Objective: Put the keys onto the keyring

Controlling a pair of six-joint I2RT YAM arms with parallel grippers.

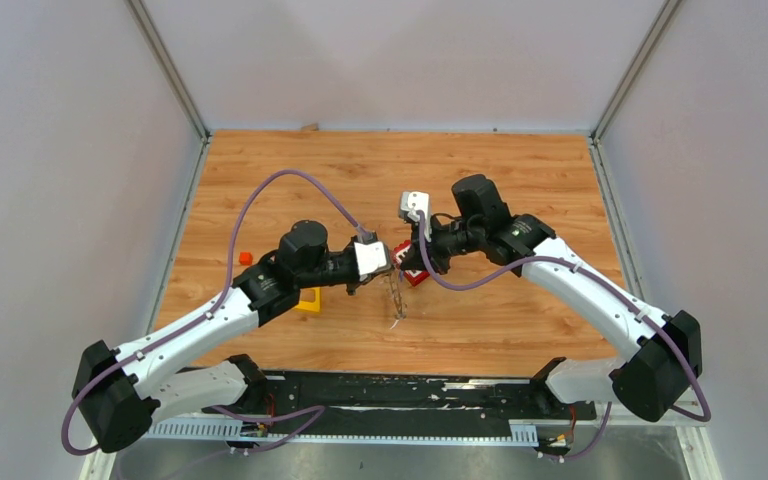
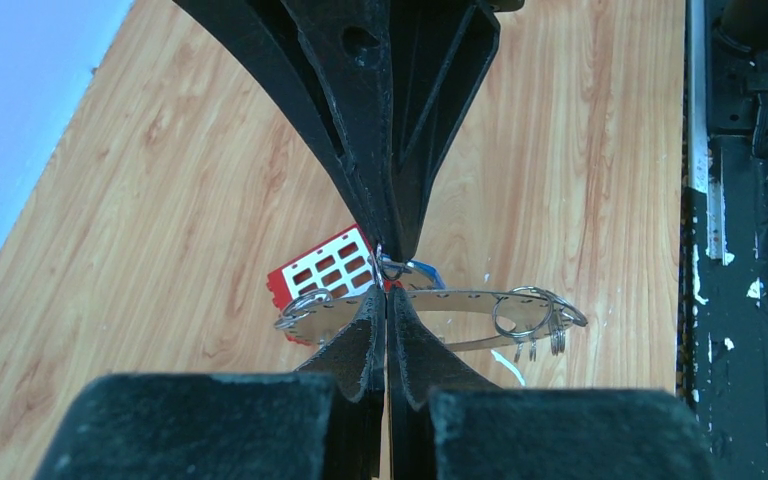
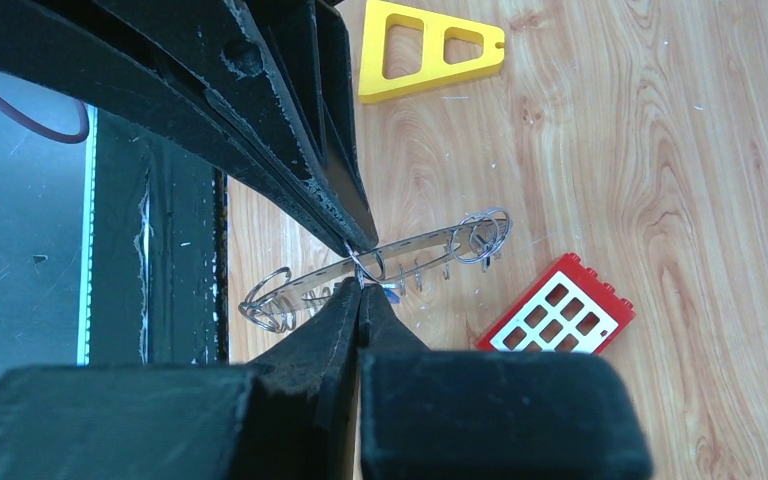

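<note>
The keyring [image 2: 460, 300] is a large flat metal ring with holes and small wire loops, held on edge above the wooden table. My left gripper [image 2: 387, 295] is shut on its rim, and in the right wrist view it [image 3: 360, 245] reaches in from the upper left. My right gripper [image 3: 360, 288] is shut on a small wire loop at the keyring's [image 3: 415, 250] rim. A blue key [image 3: 392, 293] sits right at its tips and shows again in the left wrist view [image 2: 423, 272]. Both grippers meet at mid-table [image 1: 398, 270]; the keyring [image 1: 396, 297] hangs below them.
A red block [image 3: 557, 318] with white squares lies flat on the table just beyond the keyring. A yellow triangular frame [image 3: 430, 50] lies near the left arm [image 1: 309, 299]. A small orange bit [image 1: 245, 258] sits at the left. The black rail [image 1: 390, 395] runs along the near edge.
</note>
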